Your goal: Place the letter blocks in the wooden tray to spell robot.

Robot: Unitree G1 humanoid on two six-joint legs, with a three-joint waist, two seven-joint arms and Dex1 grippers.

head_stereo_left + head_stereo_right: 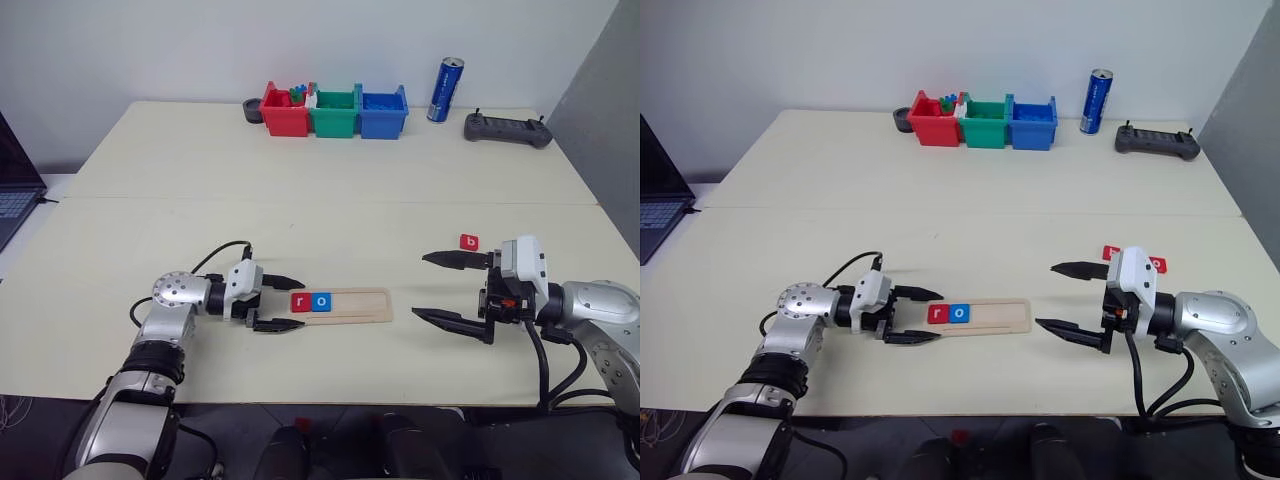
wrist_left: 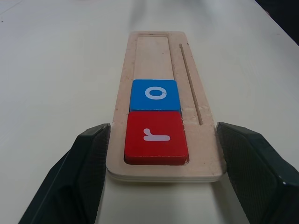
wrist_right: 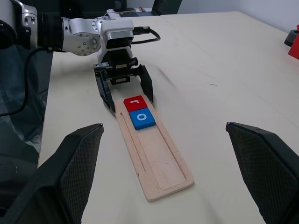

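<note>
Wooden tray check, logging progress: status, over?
Left tool grips wooden tray end, right tool open, empty, clear. Red r, blue o seated. Red b on table.

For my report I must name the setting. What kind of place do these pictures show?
Probably a robotics lab or test room. A pale table against a plain wall carries plastic bins, a handheld controller and a drink can, and a laptop stands beside it.

Illumination is bright, even and diffuse. Shadows on the counter point(image 1: 300, 190) are soft and faint, lying close beneath the wooden tray point(image 2: 154, 51). In the left wrist view, the tray's far end is clearly visible.
</note>
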